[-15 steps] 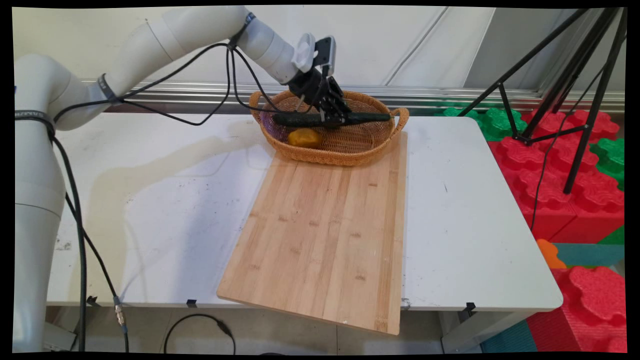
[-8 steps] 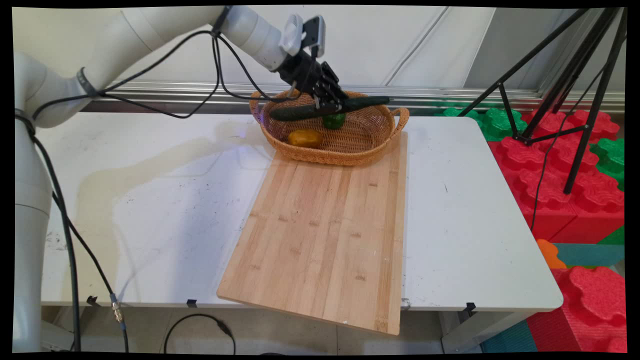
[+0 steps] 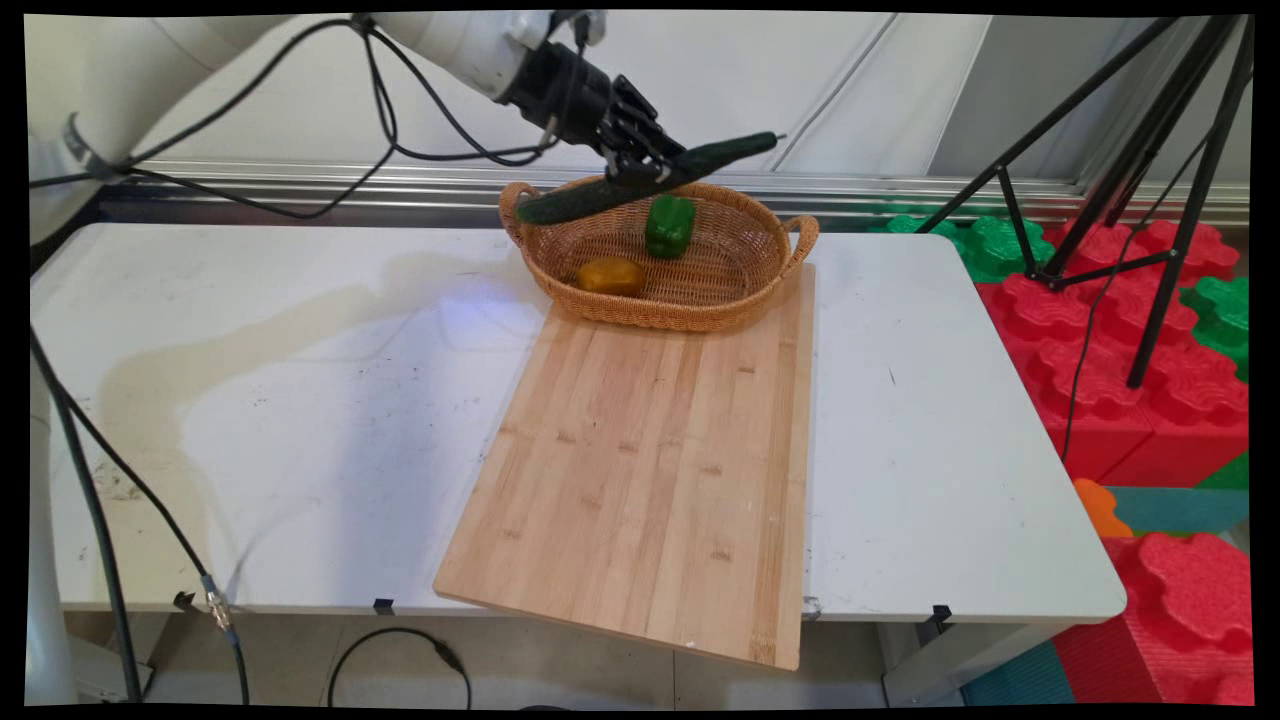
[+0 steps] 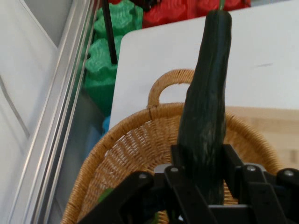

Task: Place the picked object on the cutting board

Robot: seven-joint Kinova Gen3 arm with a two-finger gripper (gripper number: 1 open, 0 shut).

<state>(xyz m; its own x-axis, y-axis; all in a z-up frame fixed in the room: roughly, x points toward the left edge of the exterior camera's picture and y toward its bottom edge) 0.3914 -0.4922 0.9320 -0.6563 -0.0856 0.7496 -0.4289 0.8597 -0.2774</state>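
- The gripper (image 3: 640, 165) is clamped on a cucumber (image 3: 650, 175), near its middle — both fingers (image 4: 180, 161) press its sides in the hand view.
- The cucumber hangs in the air above the far rim of the basket (image 3: 740, 300), tilted, its right end higher.
- A grip near the middle looks balanced; a level wrist and slow travel would likely keep the long cucumber from swinging or slipping.
- In the basket lie a green pepper (image 3: 668, 226) and a yellow one (image 3: 610, 276), apart.
- The basket's near edge sits on a board (image 3: 650, 470) on the table (image 3: 300, 400).
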